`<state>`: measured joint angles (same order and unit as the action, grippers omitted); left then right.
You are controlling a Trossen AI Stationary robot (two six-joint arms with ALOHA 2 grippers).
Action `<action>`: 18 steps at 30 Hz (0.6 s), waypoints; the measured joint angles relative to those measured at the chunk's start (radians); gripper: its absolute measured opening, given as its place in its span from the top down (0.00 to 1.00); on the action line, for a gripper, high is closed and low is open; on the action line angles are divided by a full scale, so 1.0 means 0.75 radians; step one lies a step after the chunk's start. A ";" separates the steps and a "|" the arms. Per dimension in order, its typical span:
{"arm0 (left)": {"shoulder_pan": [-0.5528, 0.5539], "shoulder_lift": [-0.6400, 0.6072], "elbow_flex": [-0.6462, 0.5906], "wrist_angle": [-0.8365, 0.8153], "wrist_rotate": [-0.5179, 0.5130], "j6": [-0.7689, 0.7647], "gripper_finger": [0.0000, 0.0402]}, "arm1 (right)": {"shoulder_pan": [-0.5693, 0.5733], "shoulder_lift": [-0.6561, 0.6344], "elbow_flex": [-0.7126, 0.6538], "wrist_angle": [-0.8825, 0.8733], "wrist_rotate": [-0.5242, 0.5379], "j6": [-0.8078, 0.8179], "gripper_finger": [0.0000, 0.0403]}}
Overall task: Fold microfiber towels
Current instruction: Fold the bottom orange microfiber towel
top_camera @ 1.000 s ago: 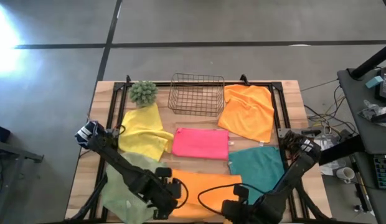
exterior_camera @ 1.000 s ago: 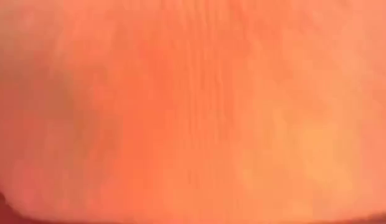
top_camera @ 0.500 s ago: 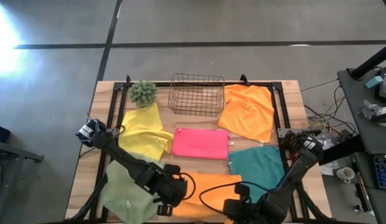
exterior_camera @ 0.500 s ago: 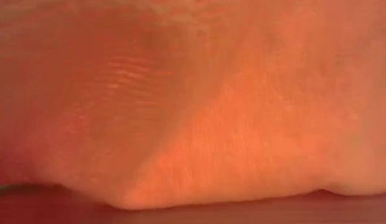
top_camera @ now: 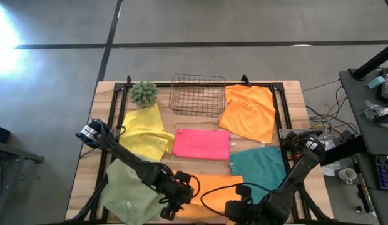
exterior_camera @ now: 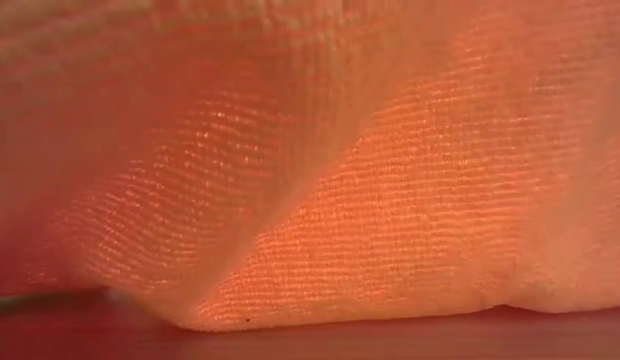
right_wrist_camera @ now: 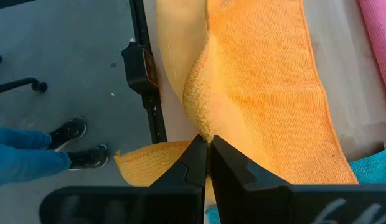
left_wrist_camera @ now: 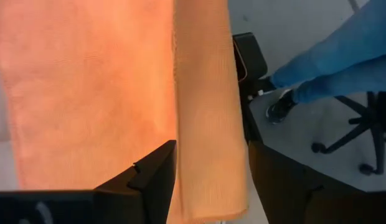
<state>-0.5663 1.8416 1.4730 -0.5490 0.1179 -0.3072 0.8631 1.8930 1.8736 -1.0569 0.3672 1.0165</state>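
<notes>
Standing by the table (top_camera: pixel 294 94), I watched both arms working low at its near edge over the orange towel (top_camera: pixel 213 187) that lay just in front of the pink towel (top_camera: pixel 201 144), which I took as my landmark. The right gripper (right_wrist_camera: pixel 207 142) had its jaws closed on a pinched ridge of that orange cloth, puckering the pile into a small peak. The left gripper (left_wrist_camera: pixel 205 180) sat to the orange towel's other side, its jaws standing apart with a doubled edge of the fabric hanging between them, not clamped so far as I could judge. Beyond the pink towel stood the dark wire basket (top_camera: pixel 197 95), with the spiky green plant (top_camera: pixel 144 92) off to one side of it and a second orange towel (top_camera: pixel 249 111) to the other. A yellow towel (top_camera: pixel 144 130) lay just beside the pink one, a teal towel (top_camera: pixel 260 165) near its opposite corner, and a sage green towel (top_camera: pixel 126 194) next to the left arm. The cloth looked light, limp and clingy; it would sag and crease wherever it went unsupported, so I reckoned the corners or a hemmed edge the surest places to take hold. A person's blue-trousered legs (right_wrist_camera: pixel 31 155) showed on the floor beside the table.
</notes>
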 joint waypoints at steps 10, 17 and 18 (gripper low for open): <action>0.018 0.005 -0.208 0.290 -0.031 -0.069 0.54 | 0.000 -0.002 0.000 -0.001 0.000 0.005 0.98; 0.026 0.006 -0.287 0.406 -0.022 -0.070 0.54 | 0.000 -0.002 0.000 -0.001 0.000 0.005 0.98; 0.028 0.006 -0.305 0.433 -0.018 -0.070 0.54 | 0.000 -0.002 0.000 -0.001 0.000 0.005 0.98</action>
<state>-0.5456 1.8458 1.2445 -0.2244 0.1042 -0.3599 0.8631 1.8912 1.8736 -1.0576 0.3672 1.0205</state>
